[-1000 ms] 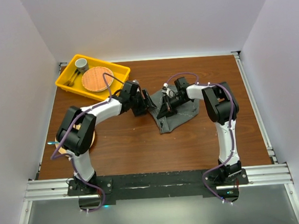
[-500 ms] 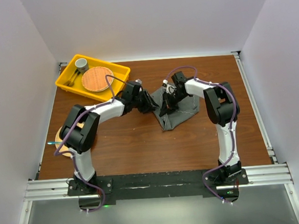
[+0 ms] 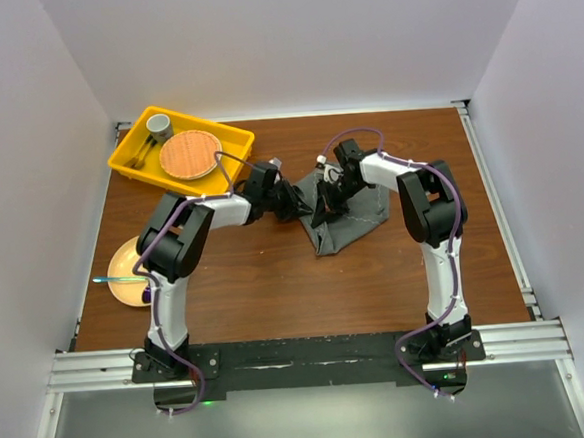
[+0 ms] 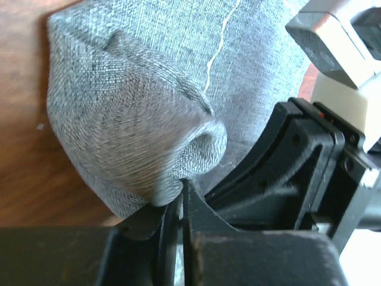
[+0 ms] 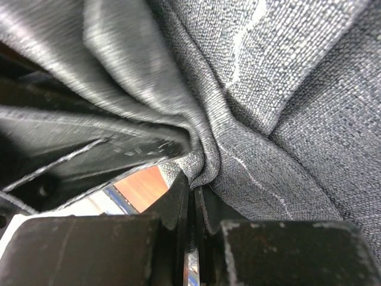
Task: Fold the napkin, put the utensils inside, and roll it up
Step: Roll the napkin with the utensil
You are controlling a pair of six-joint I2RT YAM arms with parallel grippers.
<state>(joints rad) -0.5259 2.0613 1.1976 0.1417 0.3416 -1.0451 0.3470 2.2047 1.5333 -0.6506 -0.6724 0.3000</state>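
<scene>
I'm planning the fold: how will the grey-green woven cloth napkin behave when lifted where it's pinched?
The grey-green woven cloth napkin will probably flop and sag: it bunches into soft folds at the left gripper. Thin and crumpled, it is likely light. Its coarse weave, pinched in the right gripper, should resist slipping.

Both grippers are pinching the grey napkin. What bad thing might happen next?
The left gripper pinches only a small bunched fold of the napkin, so it may slip out when pulled. The right gripper grips a crease right beside it, and the two might bump. The napkin lies crumpled on the table, so a fold could come out crooked.
</scene>
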